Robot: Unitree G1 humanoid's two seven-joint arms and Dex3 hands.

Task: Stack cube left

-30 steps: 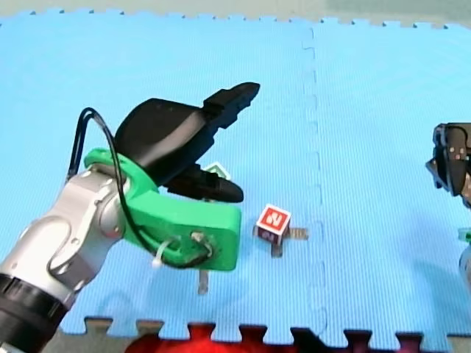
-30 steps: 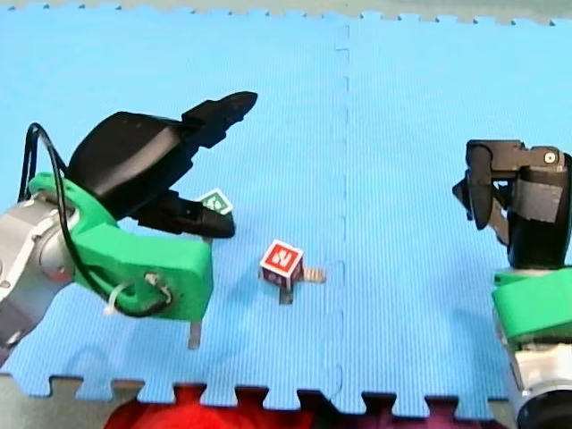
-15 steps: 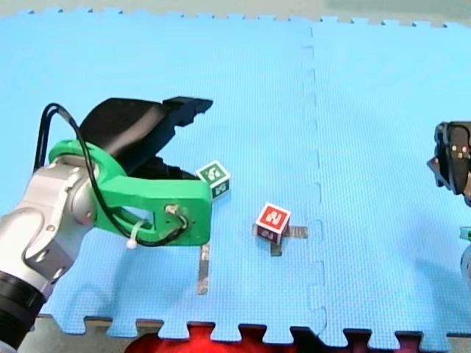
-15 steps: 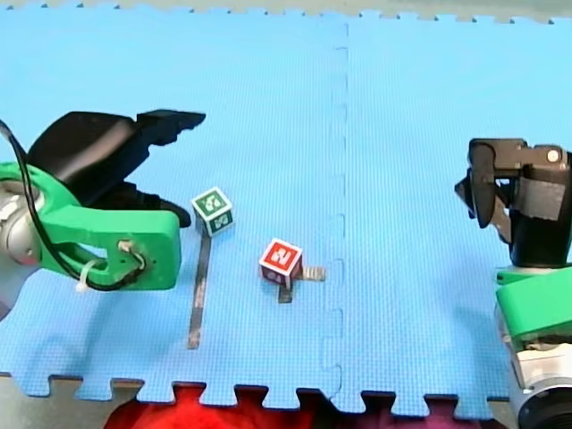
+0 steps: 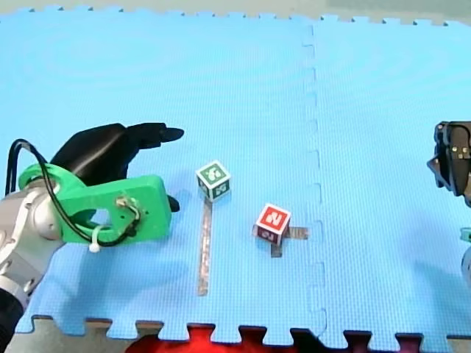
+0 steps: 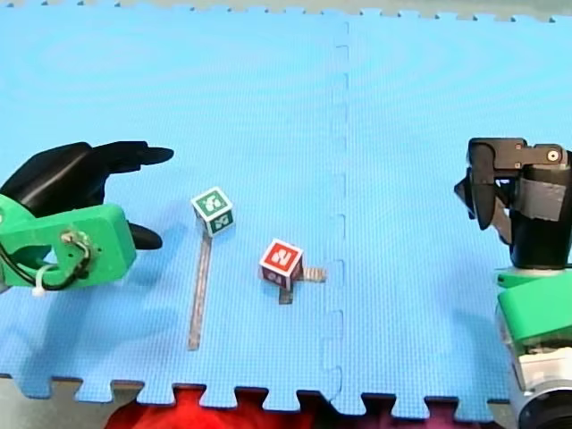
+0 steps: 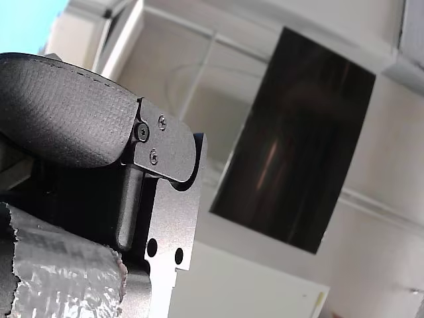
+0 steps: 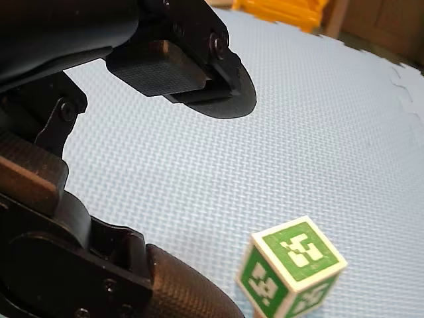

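A green cube [image 5: 213,180] with white markings stands on the blue foam mat [image 5: 243,81], just left of centre. A red cube [image 5: 272,222] sits on the mat a little to its right and nearer me. The two cubes are apart. My left hand [image 5: 173,169] hovers left of the green cube, a short gap away, open and holding nothing. In the second wrist view the green cube [image 8: 291,265] stands free on the mat beyond black fingers [image 8: 179,73]. My right hand [image 6: 487,192] is raised at the far right, well away from both cubes.
A grey tape strip [image 5: 204,250] runs from the green cube toward the front edge, and a shorter tape cross [image 5: 288,235] lies under the red cube. A seam [image 5: 316,147] splits the mat. Something red [image 5: 213,344] shows below the jigsaw front edge.
My left hand has drawn back to the left and lower, off the green cube, which now stands uncovered on the mat. The red cube and right hand have not moved.
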